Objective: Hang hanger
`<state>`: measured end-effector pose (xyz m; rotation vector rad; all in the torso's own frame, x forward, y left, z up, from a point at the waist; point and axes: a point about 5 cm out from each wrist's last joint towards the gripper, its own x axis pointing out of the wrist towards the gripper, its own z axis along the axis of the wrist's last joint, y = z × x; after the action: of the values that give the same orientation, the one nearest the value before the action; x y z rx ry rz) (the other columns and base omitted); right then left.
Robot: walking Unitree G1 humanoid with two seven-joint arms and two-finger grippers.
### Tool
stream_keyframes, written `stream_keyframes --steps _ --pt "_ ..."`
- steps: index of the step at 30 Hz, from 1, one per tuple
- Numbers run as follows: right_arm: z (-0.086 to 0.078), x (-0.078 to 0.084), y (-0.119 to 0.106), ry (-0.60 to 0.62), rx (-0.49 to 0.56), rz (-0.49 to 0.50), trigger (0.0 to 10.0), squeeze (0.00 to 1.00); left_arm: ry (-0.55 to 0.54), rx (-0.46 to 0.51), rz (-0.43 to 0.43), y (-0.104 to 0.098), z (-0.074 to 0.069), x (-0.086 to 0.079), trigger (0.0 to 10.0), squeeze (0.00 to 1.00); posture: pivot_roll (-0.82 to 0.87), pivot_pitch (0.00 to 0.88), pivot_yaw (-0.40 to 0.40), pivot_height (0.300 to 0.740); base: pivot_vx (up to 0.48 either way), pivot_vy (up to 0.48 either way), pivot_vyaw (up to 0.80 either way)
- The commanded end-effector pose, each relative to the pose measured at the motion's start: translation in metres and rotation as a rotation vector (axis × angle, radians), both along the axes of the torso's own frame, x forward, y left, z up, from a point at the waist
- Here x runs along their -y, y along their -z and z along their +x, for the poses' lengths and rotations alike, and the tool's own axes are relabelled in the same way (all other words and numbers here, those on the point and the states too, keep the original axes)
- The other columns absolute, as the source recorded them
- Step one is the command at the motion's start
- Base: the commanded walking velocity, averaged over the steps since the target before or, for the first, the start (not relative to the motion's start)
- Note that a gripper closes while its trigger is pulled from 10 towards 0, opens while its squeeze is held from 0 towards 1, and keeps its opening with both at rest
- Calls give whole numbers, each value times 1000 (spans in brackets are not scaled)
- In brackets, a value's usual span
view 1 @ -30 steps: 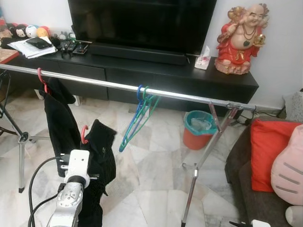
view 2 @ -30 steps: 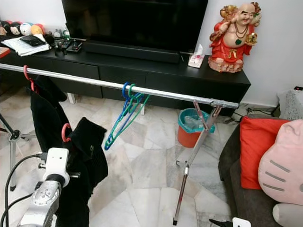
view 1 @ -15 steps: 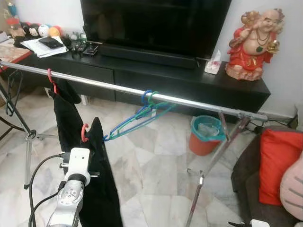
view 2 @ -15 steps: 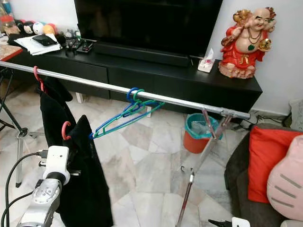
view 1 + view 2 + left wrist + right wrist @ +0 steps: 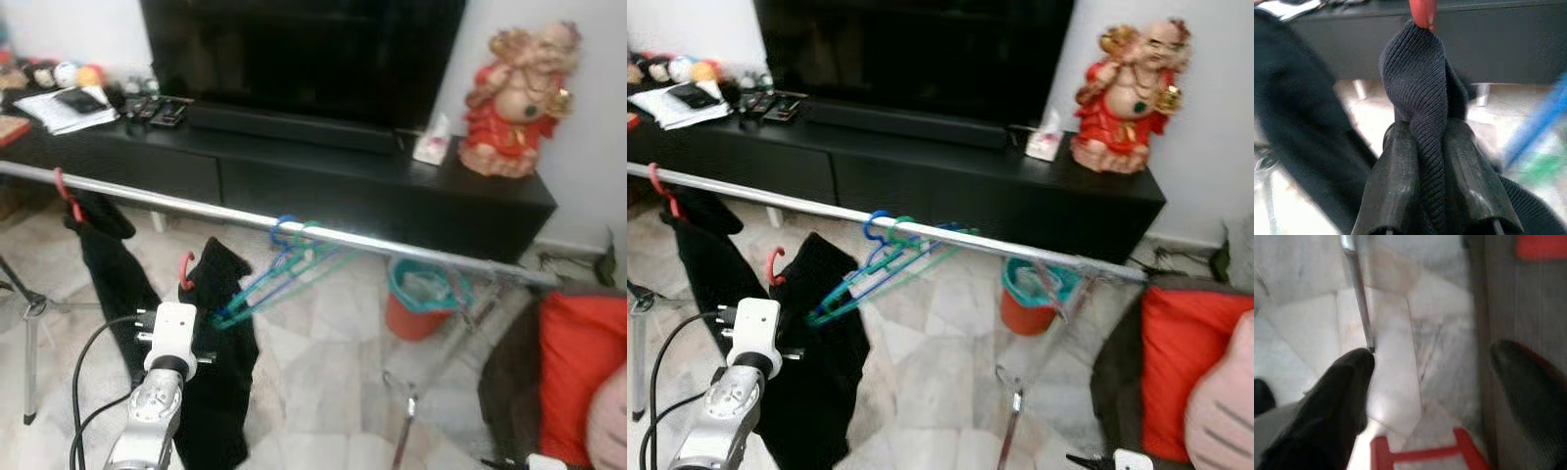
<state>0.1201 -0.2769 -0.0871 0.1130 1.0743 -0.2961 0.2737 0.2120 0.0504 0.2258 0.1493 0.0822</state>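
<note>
- While the red hanger is being carried toward the rail, its black garment is being pinched between the fingers of the left claw, so the hook stays upright at 12 o'clock.
- The right claw is being held spread, idle over the floor.
- Compared with a moment earlier, the hook is being brought closer under the rail, at 9 o'clock of the blue and green hangers.

My left gripper has smooth, glossy black fingers pinching a ribbed knit black garment, matt cloth. The rail is shiny bare metal. The floor is polished, veined marble.
</note>
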Motion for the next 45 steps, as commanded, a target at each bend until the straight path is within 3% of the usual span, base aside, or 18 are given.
stream_keyframes --steps 1,9,18,27,33,45 --pt "1 5 -2 3 4 -10 10000 0 5 65 19 -11 2 1 10000 0 29 0 -76 740 0 0 0" --pt "1 5 -2 0 4 -6 10000 0 11 89 18 -10 -6 3 10000 0 34 0 -80 740 0 0 0" --pt "2 5 -3 -2 5 -5 10000 0 -26 150 51 -23 0 -8 10000 0 32 0 -80 740 0 0 0" --pt "2 5 -3 -13 3 -10 10000 0 51 151 42 -31 23 -2 10000 0 24 0 -86 740 0 0 0" --pt "2 5 -3 -13 5 -11 10000 0 125 129 49 -41 50 5 10000 0 4 0 -85 740 0 0 0" --pt "2 7 -3 -8 4 -16 10000 0 203 104 38 -46 69 16 10000 0 -12 0 -89 740 0 0 0"
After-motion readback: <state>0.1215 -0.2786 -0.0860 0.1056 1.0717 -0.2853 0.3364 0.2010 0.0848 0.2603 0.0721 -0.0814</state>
